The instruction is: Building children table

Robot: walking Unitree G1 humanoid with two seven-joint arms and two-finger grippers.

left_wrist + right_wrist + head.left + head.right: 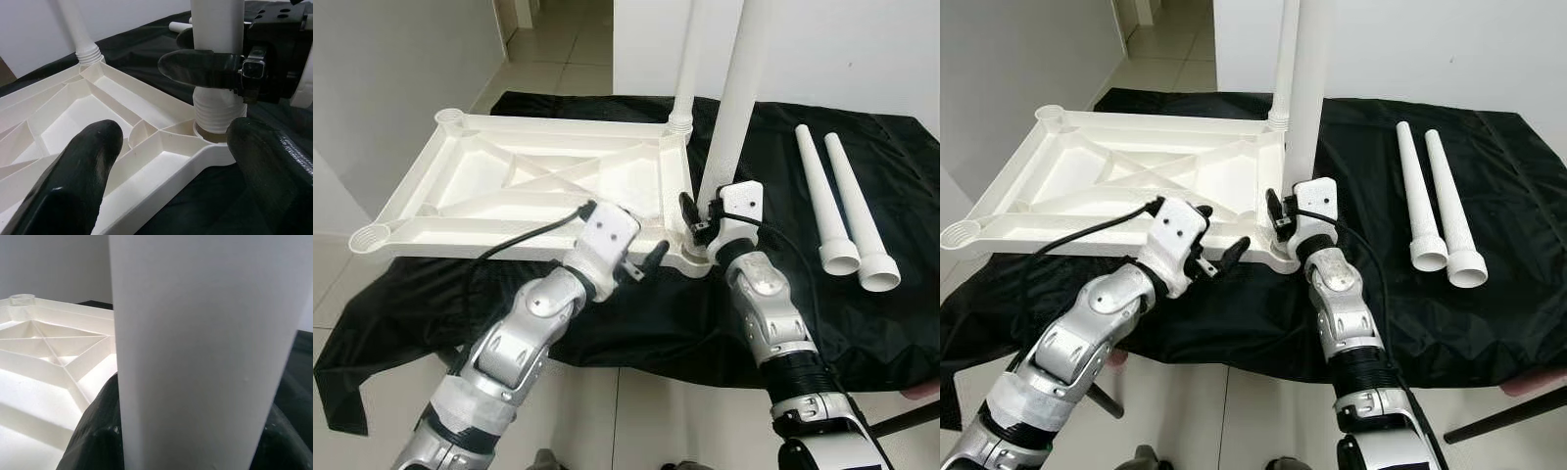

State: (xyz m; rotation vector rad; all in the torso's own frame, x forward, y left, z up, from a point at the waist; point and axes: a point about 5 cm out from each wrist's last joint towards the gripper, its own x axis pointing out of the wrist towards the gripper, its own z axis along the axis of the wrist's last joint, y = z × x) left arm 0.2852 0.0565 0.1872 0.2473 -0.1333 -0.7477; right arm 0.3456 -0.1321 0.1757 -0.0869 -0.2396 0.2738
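A: Head views are evenly and brightly lit; sharpness is held throughout, and only soft shadows are seen under the tabletop (524,181) on the black cloth (862,323).

B: Noted. In the wrist views, the near fingers (73,186) and table leg (205,352) are rendered blurred; mild glare is recorded on white plastic.

Your tabletop (519,186) lies upside down on the cloth (636,323). At its right edge two legs stand: one (736,98) in the near corner socket (right gripper (702,213) around it), one (688,69) behind. Two loose legs (847,211) lie well right.
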